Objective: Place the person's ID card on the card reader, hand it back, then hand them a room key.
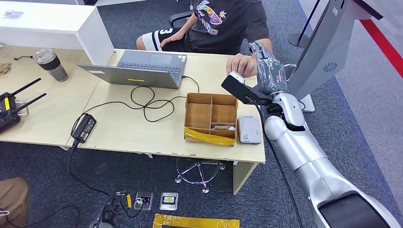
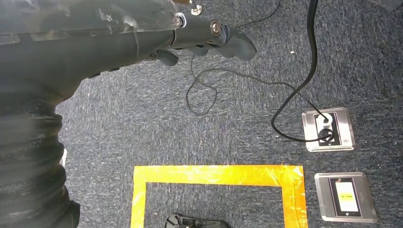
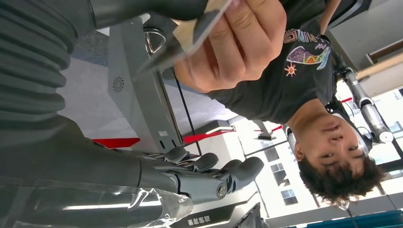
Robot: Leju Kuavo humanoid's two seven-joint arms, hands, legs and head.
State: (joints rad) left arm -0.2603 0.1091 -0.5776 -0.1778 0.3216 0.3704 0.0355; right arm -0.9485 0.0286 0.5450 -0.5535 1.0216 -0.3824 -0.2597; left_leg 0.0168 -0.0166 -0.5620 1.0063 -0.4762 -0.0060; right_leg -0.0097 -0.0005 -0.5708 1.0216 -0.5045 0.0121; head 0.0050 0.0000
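So my right hand point(image 1: 270, 71) is raised at the far right of the desk point(image 1: 119, 128), fingers spread and palm bare. Someone's hand point(image 3: 233, 45) pinches the card point(image 3: 199, 23) right by my thumb — the wrist view shows that. Card reader point(image 1: 249, 129) sits beside the wooden box point(image 1: 211, 118). Left hand point(image 2: 199, 40) hangs over the carpet, fingers loosely curled, holding nothing.
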